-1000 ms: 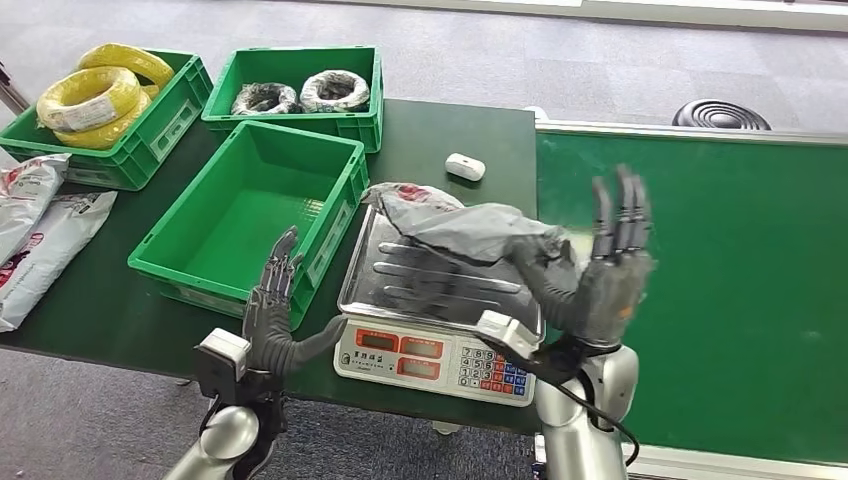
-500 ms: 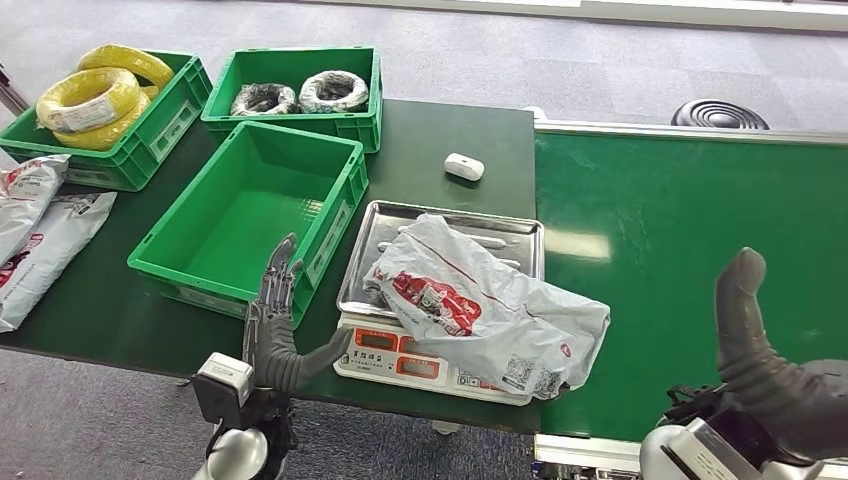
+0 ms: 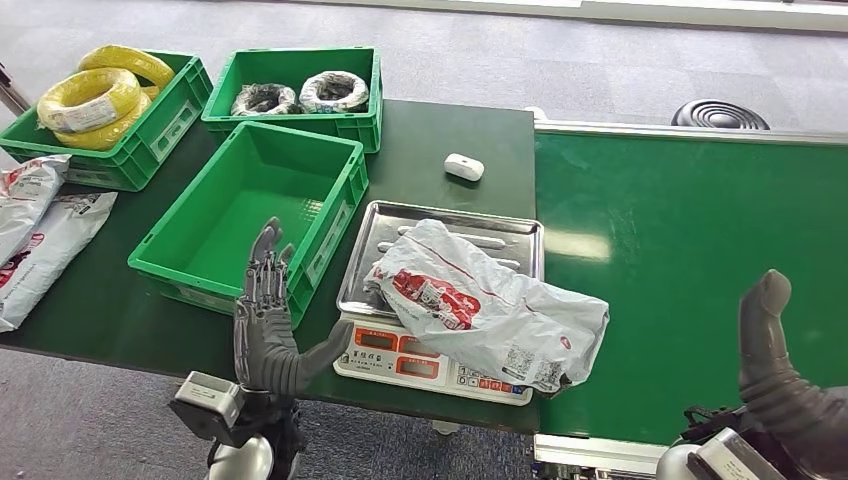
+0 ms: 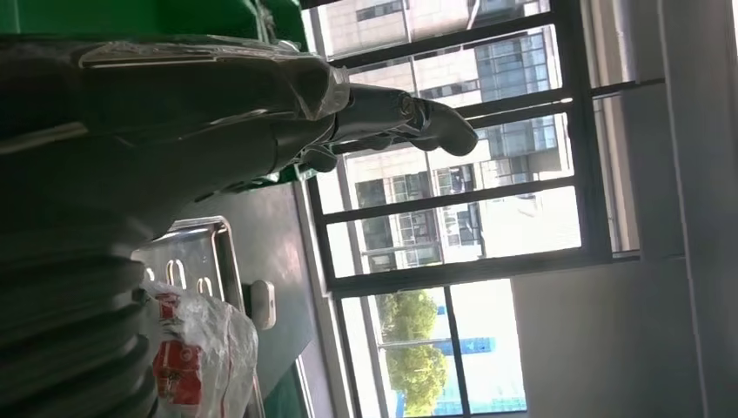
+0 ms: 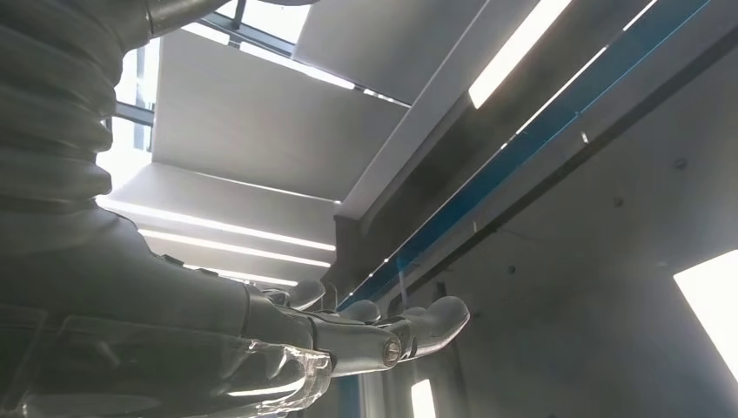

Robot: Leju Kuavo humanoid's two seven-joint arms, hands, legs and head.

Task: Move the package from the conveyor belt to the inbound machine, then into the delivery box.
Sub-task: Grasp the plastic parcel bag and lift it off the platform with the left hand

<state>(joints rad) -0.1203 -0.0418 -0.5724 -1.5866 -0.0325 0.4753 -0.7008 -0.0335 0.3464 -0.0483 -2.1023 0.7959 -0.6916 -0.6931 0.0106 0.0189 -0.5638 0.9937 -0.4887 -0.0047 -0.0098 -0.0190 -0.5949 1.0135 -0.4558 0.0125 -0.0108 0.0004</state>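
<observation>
Green bench (image 3: 440, 130): package (image 3: 490, 310) lies on the scale (image 3: 440, 300), left hand (image 3: 268, 320) beside it and right hand (image 3: 790, 370) both spread wide, holding nothing.

package (image 3: 490, 318): white, red print | my scale (image 3: 430, 362): silver, orange displays | crates (image 3: 250, 215): green | coils (image 3: 90, 100): yellow | belt (image 3: 690, 250): green

You've got the package (image 3: 490, 308), a crumpled grey-white plastic mailer with red print, lying flat across the scale's steel tray (image 3: 385, 225), its lower end draped over the keypad, beside the empty green delivery box (image 3: 330, 170) and conveyor belt (image 3: 690, 220).
</observation>
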